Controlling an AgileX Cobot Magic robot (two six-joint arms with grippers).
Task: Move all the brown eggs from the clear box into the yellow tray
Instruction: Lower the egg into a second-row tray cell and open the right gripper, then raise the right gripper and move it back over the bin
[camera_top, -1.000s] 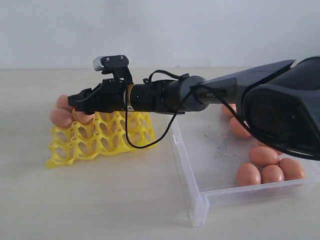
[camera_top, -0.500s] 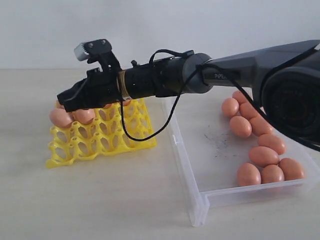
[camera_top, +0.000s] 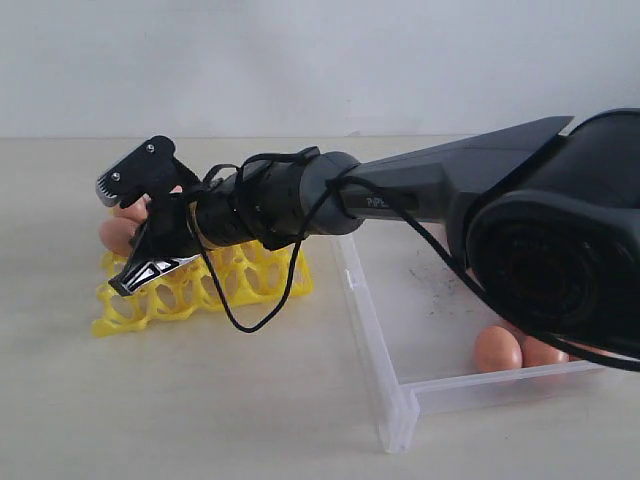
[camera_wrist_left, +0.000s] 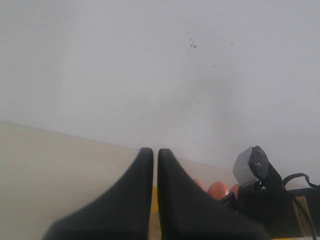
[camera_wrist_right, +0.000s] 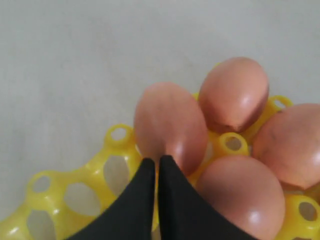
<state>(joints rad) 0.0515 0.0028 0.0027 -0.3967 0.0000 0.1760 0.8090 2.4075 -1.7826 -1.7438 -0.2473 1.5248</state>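
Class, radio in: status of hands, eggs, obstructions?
Right hand shut, empty, over yellow tray. Left hand shut, empty. Four brown eggs trayed; others in clear box. No obstruction seen.

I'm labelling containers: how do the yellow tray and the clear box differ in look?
The yellow tray is opaque openwork with round holes; the clear box is see-through with a solid, dark-scuffed floor. The tray looks smaller than the box. The tray's brown eggs sit in cups at one corner; the box's brown eggs lie loose from its back to its front wall. Both rest on the pale table.
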